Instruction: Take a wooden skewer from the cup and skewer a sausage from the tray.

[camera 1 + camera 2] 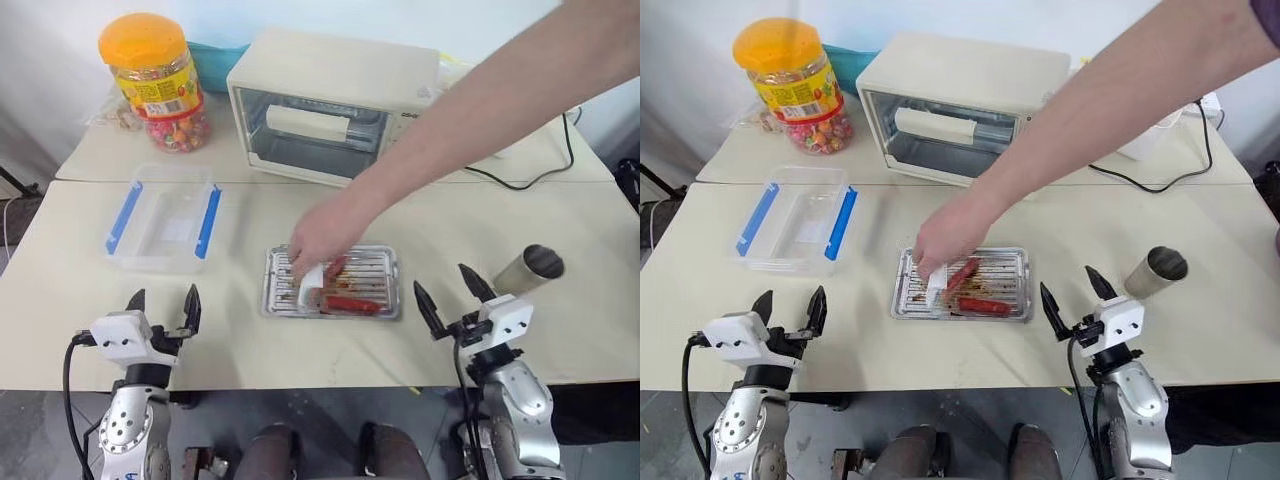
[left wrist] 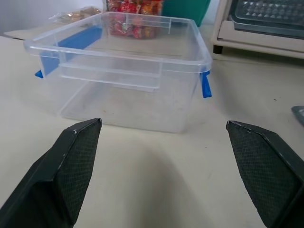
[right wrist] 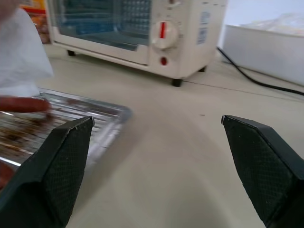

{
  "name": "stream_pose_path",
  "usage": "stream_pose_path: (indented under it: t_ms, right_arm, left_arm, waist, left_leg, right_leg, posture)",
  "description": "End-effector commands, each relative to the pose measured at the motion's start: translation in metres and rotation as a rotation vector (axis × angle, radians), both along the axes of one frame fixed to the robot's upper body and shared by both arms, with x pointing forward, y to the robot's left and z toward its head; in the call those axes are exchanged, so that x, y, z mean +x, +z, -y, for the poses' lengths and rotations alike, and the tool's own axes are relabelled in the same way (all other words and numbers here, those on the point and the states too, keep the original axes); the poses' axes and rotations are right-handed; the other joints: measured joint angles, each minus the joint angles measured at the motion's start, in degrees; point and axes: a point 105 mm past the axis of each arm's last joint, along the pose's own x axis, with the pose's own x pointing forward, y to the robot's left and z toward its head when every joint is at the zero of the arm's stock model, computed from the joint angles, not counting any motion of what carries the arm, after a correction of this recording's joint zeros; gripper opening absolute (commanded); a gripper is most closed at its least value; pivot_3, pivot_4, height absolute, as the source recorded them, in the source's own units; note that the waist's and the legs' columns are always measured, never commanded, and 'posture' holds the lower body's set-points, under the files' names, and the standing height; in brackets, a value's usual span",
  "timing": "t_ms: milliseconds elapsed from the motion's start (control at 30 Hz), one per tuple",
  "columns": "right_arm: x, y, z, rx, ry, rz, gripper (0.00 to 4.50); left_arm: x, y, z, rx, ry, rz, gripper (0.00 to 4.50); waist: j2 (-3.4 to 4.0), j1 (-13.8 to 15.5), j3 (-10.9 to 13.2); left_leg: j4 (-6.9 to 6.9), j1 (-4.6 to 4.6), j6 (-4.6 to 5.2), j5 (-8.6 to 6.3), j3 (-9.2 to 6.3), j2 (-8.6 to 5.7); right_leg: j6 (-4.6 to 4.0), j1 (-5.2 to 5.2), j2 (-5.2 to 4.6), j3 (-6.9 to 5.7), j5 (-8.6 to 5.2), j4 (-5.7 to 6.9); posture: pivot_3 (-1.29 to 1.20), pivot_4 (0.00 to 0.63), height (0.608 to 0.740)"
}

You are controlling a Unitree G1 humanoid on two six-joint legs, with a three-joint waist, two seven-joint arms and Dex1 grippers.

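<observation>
Bright, even light falls from above; shadows on the tabletop [image 1: 90,300] are soft and faint. The oven [image 1: 330,105] glass carries pale reflections. In the right wrist view the hand [image 3: 21,52] and sausage [image 3: 23,104] are blurred, while the background stays sharper.

A makeshift test kitchen: toaster oven [image 1: 330,100], candy jar [image 1: 158,80] and greasy tray [image 1: 380,290] on plain tables [image 1: 80,290].

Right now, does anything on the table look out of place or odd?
Yes. A person's hand reaches over the tray, holding a white tissue on the sausages. The cup stands upright, with no skewer visible in it. Both grippers wait open.
</observation>
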Motion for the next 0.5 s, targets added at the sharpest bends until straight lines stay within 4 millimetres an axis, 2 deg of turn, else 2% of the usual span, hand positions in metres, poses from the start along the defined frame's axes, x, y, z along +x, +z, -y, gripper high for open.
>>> stream_pose_path:
  t_ms: [33, 267, 500]
  right_arm:
    - [-0.0014, 0.0078, 0.0010, -0.001, -0.008, 0.033, 4.50]
    - [0.0084, 0.0117, 0.0010, 0.002, 0.008, 0.045, 4.50]
    - [0.0027, 0.0074, -0.0043, 0.009, 0.033, 0.032, 4.50]
  left_arm:
    - [-0.0002, 0.0099, -0.0050, 0.016, 0.030, 0.046, 4.46]
    - [0.0079, 0.0125, -0.0113, 0.009, 0.067, 0.069, 4.46]
    - [0.0049, 0.0108, -0.0095, -0.054, 0.043, 0.078, 4.46]
  waist:
    - [0.00, 0.0, 0.0]
    - [0.00, -0.1, 0.0]
    - [0.00, 0.0, 0.0]
  left_leg:
    - [0.02, 0.00, 0.00, 0.00, 0.00, 0.00]
    - [0.04, 0.01, 0.00, 0.00, 0.01, 0.01]
    - [0.04, -0.01, -0.01, 0.00, 0.01, 0.01]
  right_leg:
    - [0.00, 0.01, 0.00, 0.00, 0.00, 0.00]
    - [0.00, -0.01, 0.02, 0.00, 0.00, 0.04]
    - [0.00, -0.01, 0.02, -0.01, 0.00, 0.05]
  posture:
    - [0.00, 0.150, 0.740]
    - [0.00, 0.150, 0.740]
    - [0.00, 0.150, 0.740]
